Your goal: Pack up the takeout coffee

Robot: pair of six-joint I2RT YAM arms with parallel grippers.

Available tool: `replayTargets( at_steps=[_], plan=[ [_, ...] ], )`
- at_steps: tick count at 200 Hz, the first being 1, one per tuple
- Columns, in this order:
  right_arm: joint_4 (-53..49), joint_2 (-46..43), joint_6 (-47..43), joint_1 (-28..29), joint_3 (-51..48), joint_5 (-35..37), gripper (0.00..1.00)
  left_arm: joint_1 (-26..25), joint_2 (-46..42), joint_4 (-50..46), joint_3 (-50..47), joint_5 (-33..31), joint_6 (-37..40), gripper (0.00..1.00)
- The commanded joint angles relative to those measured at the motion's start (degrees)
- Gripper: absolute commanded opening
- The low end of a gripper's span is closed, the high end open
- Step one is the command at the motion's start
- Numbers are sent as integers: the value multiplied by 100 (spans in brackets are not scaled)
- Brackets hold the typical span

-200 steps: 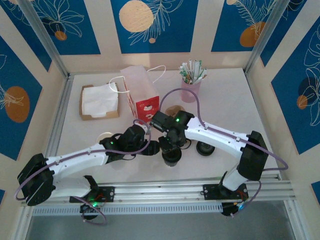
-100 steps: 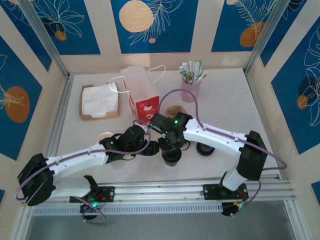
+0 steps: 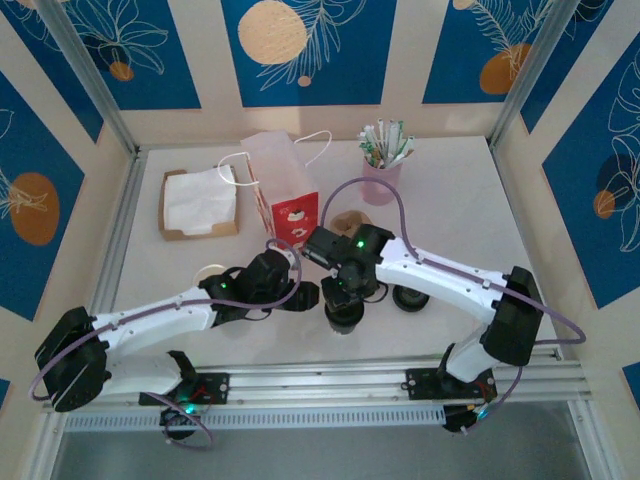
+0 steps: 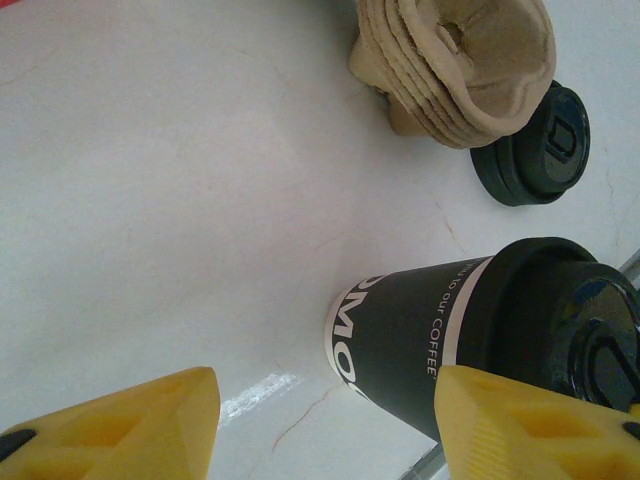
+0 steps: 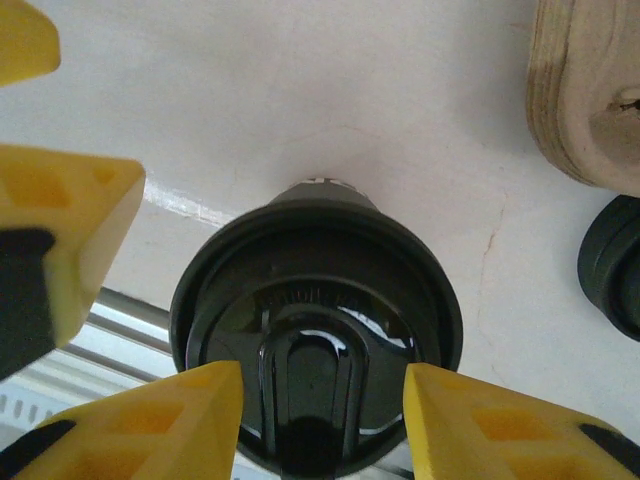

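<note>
The takeout coffee (image 3: pixel 343 320) stands upright on the white table (image 3: pixel 450 210) at about 6 o'clock, close to the near rail, with its black lid on.

The right gripper (image 3: pixel 344 296) hangs straight over it, pointing down. In its wrist view the 2 yellow fingers (image 5: pixel 170 420) stand a moderate way apart, and the middle of the lid shows in the gap between them. That gap looks narrower than the lid, so the fingers seem to sit above the lid rather than around it. I cannot tell whether they touch it. Nothing is clamped between them.

The left gripper (image 3: pixel 305 297) sits at 9 o'clock of the cup, just beside it, about half spread and holding nothing. From its wrist camera the cup's dark-banded side stands beyond the tips, toward the right-hand finger. In the right wrist view a sliver of table shows between that finger and the cup.

A loose black lid (image 3: pixel 410 297) lies at 3 o'clock of the cup, near but apart. A stack of pulp carriers (image 4: pixel 460 65) sits at 12 o'clock. The red-and-white bag (image 3: pixel 290 195) stands upright at 11 o'clock, beyond both grippers.
</note>
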Motion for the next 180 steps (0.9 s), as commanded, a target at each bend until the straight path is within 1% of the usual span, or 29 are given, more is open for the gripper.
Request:
replayTargets(
  at_steps=[1,51,156,180],
  plan=[
    [-243,-137,166,96,-46,-208,48,45,-79,76,44,-8,-28,59],
    [-122,-57,239,196,-346,-423,48,52,-71,89,41,-15,-40,59],
    [68,324,276,241,-651,-387,48,46,-106,114,-4,-41,-60,59],
    [6,318,279,244,-582,-348,47,45,-136,101,6,-49,-53,59]
  ],
)
